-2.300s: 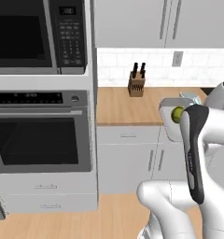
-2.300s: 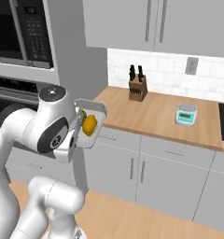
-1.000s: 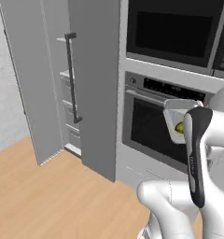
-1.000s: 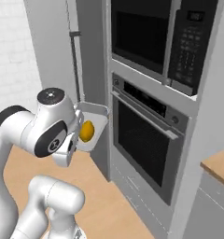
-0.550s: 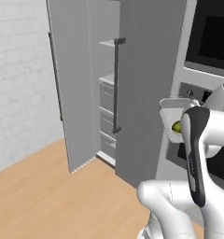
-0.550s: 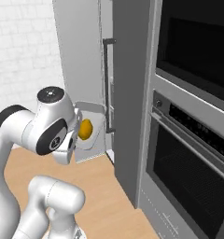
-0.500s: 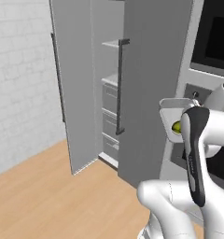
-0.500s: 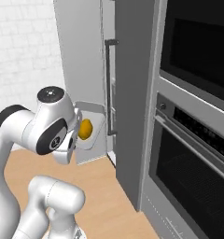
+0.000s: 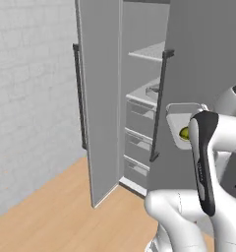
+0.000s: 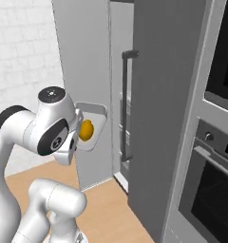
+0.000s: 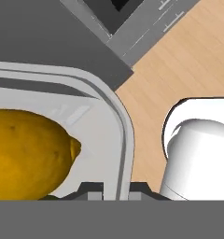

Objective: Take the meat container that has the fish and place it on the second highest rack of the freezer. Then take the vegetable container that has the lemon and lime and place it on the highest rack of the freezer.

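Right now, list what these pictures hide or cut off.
- Pincer: hand view, the bottom edge cuts its tips; it is shut on the container rim.
- Lime: left base view, half behind the arm.
- Lemon: hand view, cut by the left edge.
- Freezer racks: mostly hidden behind its doors.

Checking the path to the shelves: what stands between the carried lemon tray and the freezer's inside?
In the right base view the freezer's open left door stands behind the tray holding the lemon, with the shelves to the right of that door.
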Available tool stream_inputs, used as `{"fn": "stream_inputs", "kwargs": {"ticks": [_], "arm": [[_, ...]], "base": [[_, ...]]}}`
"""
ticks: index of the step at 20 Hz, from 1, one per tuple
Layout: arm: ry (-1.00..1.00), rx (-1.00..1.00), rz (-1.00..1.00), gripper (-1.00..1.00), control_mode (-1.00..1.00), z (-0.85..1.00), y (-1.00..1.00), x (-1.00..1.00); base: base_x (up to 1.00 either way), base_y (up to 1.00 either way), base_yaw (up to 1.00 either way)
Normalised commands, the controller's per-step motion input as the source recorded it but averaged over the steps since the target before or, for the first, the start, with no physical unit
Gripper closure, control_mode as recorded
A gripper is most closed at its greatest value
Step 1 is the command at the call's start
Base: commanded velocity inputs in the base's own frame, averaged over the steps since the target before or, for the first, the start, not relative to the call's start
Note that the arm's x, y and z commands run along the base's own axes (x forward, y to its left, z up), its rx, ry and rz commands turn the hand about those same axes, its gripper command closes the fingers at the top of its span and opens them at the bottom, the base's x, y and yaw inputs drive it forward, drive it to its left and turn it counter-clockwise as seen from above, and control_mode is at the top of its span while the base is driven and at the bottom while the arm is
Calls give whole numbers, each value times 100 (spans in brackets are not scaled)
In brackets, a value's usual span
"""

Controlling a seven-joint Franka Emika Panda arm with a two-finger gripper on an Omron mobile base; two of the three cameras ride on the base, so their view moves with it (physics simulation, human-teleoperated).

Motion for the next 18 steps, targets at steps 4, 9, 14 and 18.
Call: {"fn": "stream_inputs", "kwargs": {"ticks": [4, 9, 14, 18], "arm": [[0, 0, 0, 100, 100, 0, 0, 0], [0, 0, 0, 100, 100, 0, 0, 0], [0, 0, 0, 100, 100, 0, 0, 0], [0, 0, 0, 100, 100, 0, 0, 0]], "base": [[38, 100, -38], [15, 66, -43], [0, 8, -38], [24, 64, -37]]}}
